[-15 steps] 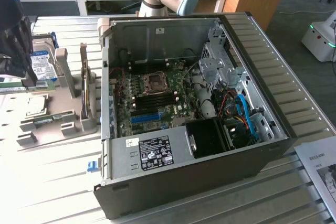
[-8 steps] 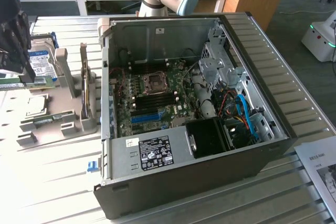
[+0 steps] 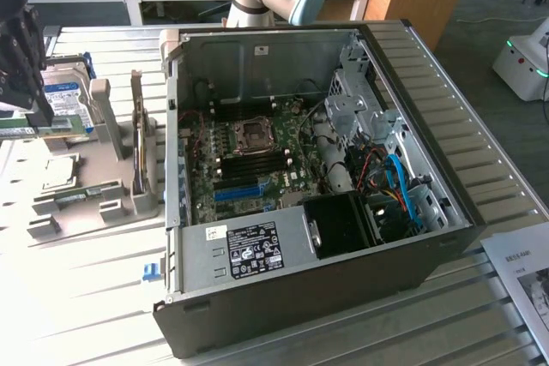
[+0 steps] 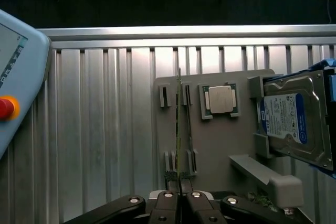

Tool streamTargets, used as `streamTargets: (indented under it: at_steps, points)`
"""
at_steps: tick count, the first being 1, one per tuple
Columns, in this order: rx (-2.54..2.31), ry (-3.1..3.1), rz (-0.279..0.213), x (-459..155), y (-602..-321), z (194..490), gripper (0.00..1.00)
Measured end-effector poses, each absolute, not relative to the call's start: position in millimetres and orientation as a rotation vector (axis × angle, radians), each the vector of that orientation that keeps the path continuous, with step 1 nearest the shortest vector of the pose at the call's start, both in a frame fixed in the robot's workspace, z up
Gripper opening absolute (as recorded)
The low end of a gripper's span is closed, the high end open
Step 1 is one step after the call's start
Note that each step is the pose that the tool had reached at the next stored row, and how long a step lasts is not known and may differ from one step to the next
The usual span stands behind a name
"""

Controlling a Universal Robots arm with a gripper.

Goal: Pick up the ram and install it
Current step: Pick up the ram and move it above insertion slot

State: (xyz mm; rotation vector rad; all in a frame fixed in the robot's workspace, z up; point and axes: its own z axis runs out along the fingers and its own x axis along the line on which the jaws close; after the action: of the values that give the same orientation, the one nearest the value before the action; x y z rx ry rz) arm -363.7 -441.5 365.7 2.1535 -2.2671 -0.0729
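"Looking at the claw (image 4: 181, 195)? It's clenched on the ram (image 4: 179, 129), which sits edge-on over the holder (image 4: 215, 145), beside the drive (image 4: 294, 119)."
"Well apart from the case (image 3: 343, 280), then."
"Yes. That thin pinch worries me. I'd guess the stick could pivot or slip."
"And if it tilts, it might clip the case wall or meet the board (image 3: 257, 160) slot crooked."

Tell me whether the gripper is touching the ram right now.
Touching. The wrist view shows the gripper closed on the ram, which is seen edge-on. Its fingers press against both faces of the stick with no gap.
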Motion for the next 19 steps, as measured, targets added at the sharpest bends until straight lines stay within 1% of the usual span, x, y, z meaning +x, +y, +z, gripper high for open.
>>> streamTargets:
  at_steps: [15, 19]
  points:
    - [2.153, -2.266, -0.075, -363.4, -441.5, 383.0, 0.12]
    - [2.153, -2.266, -0.075, -363.4, -441.5, 383.3, 0.12]
